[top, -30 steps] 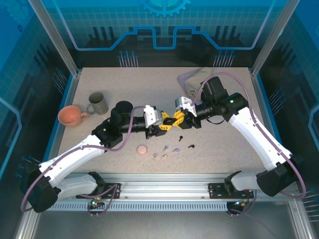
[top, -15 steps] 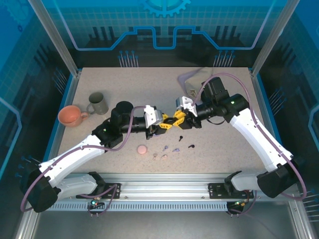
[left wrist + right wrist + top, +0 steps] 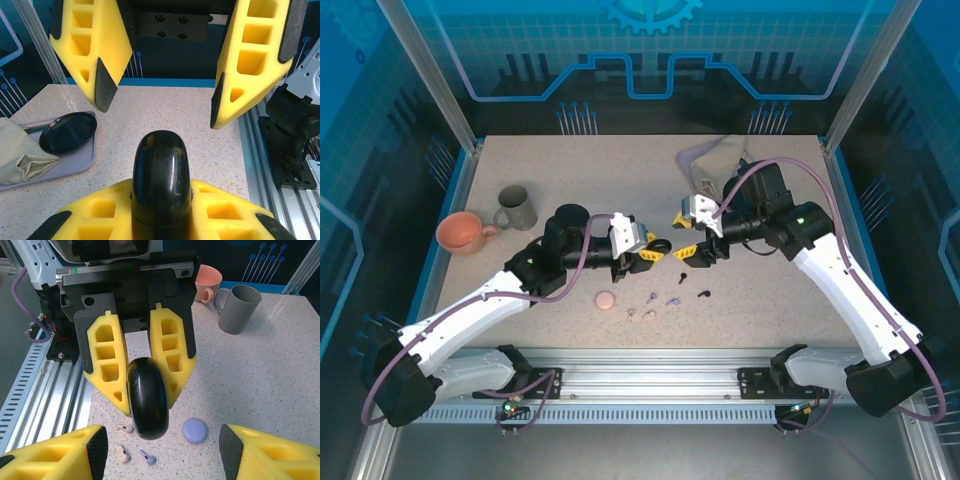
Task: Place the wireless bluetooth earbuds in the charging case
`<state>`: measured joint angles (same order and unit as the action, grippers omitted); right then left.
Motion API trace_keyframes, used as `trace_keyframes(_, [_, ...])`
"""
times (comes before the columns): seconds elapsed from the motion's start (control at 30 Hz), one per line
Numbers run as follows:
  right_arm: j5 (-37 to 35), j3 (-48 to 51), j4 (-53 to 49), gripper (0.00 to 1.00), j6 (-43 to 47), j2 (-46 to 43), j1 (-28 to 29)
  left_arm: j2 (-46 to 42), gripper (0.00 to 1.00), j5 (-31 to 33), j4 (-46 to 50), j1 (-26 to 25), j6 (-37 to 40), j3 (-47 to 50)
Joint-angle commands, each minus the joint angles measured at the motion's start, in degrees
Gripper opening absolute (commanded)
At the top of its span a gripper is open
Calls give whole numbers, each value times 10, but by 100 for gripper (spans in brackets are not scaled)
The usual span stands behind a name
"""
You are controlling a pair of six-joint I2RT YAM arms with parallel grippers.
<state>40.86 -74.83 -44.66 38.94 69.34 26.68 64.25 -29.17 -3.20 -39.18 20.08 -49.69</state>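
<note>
Gripping the black charging case [image 3: 147,397] by its flat faces, the left claw [image 3: 654,250] is clamped on it above the worktop [image 3: 760,300], likely presenting its rim to the other arm for opening. The right claw [image 3: 682,236] faces it, fingers apart and touching nothing. The earbuds [image 3: 672,300] lie scattered on the worktop just below, not yet loaded.
</note>
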Motion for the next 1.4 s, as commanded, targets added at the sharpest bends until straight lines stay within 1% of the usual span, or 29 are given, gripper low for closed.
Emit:
trace_keyframes(0.0, [-10, 4, 15, 64, -6, 1, 13, -5, 0, -2, 1, -2, 12, -15])
trace_keyframes(0.43, [-31, -11, 26, 64, -8, 31, 34, -1, 0, -8, 7, -2, 17, -23])
trace_keyframes(0.8, [-43, -27, 31, 63, -11, 32, 30, 3, 0, -5, 31, -2, 30, -29])
trace_keyframes(1.37, [-48, -34, 37, 62, -25, 25, 15, 4, 0, -4, 34, -8, 33, -29])
